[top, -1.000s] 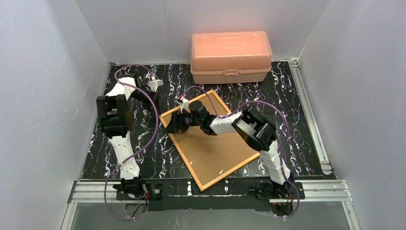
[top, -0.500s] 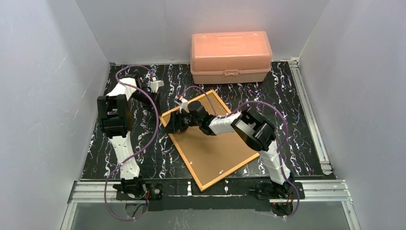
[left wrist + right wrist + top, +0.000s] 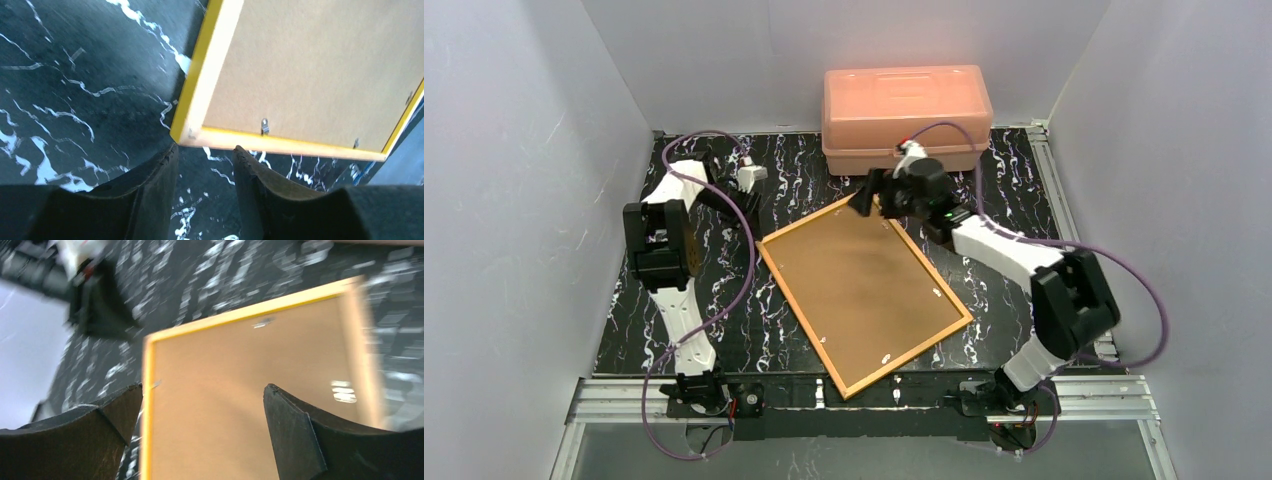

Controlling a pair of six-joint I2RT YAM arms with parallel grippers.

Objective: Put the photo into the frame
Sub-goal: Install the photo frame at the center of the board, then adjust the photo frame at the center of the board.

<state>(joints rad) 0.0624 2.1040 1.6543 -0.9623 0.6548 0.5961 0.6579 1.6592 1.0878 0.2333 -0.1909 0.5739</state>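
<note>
The frame [image 3: 864,290] lies flat on the black marbled bench [image 3: 754,320] with its brown fibreboard back facing up, turned at an angle so that one corner points toward the far wall. Its yellow-orange border shows all around the board.

The right pincer [image 3: 204,386] hangs above the frame's far corner. Its two dark fingers are spread wide with nothing between them, and the backing board fills the space below and ahead of them. The right wrist view is blurred. A salmon-pink lidded box [image 3: 907,118] stands just behind this pincer at the bench's far edge.

The left pincer [image 3: 205,150] is off to the frame's left side, low over the bench. Its fingers are parted by a narrow gap and hold nothing. The frame's nearest corner lies just past its fingertips, close to them but apart. Two small metal clips [image 3: 264,125] sit along the frame edge that runs rightward from that corner.
</note>
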